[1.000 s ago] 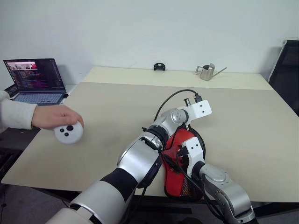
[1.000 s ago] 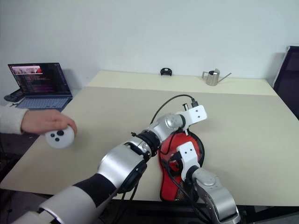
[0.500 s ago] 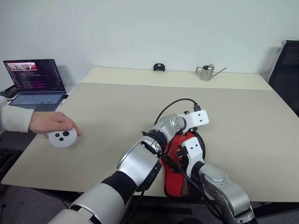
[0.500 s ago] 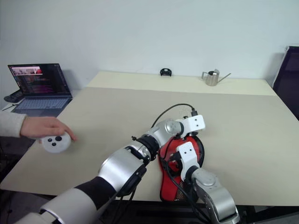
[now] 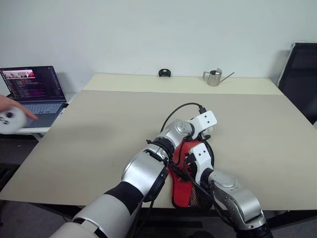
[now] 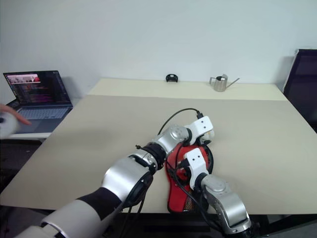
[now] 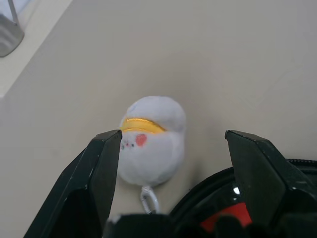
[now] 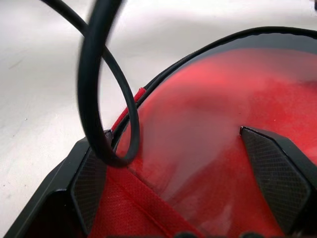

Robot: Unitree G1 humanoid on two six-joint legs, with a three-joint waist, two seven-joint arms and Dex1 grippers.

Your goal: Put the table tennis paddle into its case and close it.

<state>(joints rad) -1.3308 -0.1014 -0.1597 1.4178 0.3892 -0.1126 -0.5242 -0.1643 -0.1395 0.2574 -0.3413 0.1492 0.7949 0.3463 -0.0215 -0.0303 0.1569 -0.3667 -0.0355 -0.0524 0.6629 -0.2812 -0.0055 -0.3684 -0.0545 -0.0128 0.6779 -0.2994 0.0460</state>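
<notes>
No writing is legible on the red fabric paddle-shaped case [image 5: 184, 184]. Left gripper [image 7: 171, 144] fingers stand apart around a white plush keychain [image 7: 151, 141]; right gripper [image 8: 185, 168] fingers are spread over the case.

Beige table [image 5: 99, 129] carrying a few scattered things.
The red case [image 5: 184, 186] is lying at the near edge of the table, partly hidden under the arms; a small white plush charm [image 7: 151, 141] with a yellow band is resting on the table just beside the case's black rim. Along the far edge, a small black object [image 5: 164, 73] and a metal watering can [image 5: 214, 77] are standing well apart from the case. A laptop [image 5: 33, 94] is sitting open on a lower surface beside the table.
</notes>
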